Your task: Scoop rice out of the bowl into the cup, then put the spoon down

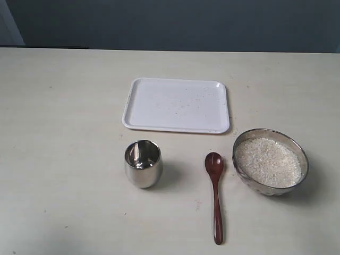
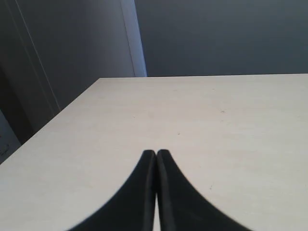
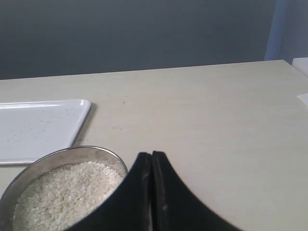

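Pickup step pending; spoon (image 1: 215, 196) lying untouched just beside bowl (image 1: 268, 130); left gripper (image 2: 156, 153), right gripper (image 3: 151, 154) pinched together, empty; next calling for right jaws spreading over spoon handle.

Setting: indoor test bench, lab-like staging area. Evidence: broad pale cream table (image 1: 64, 175) with a plain, faintly speckled top; flat dark grey-blue wall (image 1: 170, 21) directly behind it; pale upright panel edge (image 2: 132, 38) by one table corner. Kitchenware laid out apart like props: white tray (image 1: 159, 101), steel cup (image 1: 143, 172), wooden spoon (image 1: 216, 196), bowl (image 1: 268, 190) of rice (image 1: 268, 162)
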Robot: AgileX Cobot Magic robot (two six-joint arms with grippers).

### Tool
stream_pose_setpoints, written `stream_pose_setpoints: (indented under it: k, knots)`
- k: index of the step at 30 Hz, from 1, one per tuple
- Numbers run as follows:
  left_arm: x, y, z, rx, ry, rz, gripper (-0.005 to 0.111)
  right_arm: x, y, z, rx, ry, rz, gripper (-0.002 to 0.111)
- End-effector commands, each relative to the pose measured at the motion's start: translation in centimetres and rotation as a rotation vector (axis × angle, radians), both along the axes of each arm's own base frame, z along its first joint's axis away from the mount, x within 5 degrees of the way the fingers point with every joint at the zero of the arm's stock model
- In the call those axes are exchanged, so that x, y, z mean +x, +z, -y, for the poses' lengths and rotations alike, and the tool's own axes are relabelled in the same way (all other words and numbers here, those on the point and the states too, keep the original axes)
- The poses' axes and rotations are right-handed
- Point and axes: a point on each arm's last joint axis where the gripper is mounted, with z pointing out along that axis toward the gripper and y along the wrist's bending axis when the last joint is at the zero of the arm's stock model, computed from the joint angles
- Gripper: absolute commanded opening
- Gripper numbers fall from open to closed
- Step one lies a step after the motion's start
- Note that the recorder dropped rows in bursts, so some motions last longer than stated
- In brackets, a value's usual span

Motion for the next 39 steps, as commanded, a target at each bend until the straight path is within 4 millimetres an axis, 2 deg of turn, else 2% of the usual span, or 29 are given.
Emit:
stream_pose_setpoints:
  k: [1,10,13,21,26,28,29,32,34,36,39]
  knots:
    - [0.0,0.3,0.0,-0.005,0.0,0.022,0.0,0.0,-0.1,0.0,-0.002,-0.006,0.012,-0.001]
    - [0.0,0.3,0.0,-0.005,0.0,0.022,0.0,0.0,-0.1,0.1,-0.016,-0.007,0.019,-0.001]
    - [0.0,0.3,0.0,-0.005,0.0,0.022,0.0,0.2,0.7,0.1,-0.005,-0.008,0.103,-0.001]
    - [0.0,0.3,0.0,-0.005,0.0,0.022,0.0,0.0,3.9,0.4,0.295,-0.048,0.426,-0.001]
    - [0.0,0.3,0.0,-0.005,0.0,0.022,0.0,-0.4,5.3,1.9,0.681,-0.158,0.583,-0.001]
    - [0.0,0.3,0.0,-0.005,0.0,0.022,0.0,-0.4,5.1,2.4,0.932,-0.193,0.558,-0.001]
    - [0.0,0.3,0.0,-0.005,0.0,0.022,0.0,-0.3,4.9,2.4,1.004,-0.195,0.531,-0.001]
    - [0.0,0.3,0.0,-0.005,0.0,0.022,0.0,0.1,3.9,1.2,1.107,-0.128,0.338,-0.001]
    - [0.0,0.3,0.0,-0.005,0.0,0.022,0.0,0.1,3.4,0.2,1.066,-0.077,0.202,-0.001]
    - [0.0,0.3,0.0,-0.005,0.0,0.022,0.0,-0.3,4.6,-0.4,1.007,-0.012,0.135,-0.001]
    - [0.0,0.3,0.0,-0.005,0.0,0.022,0.0,-1.3,7.2,-1.1,0.81,0.1,0.129,-0.001]
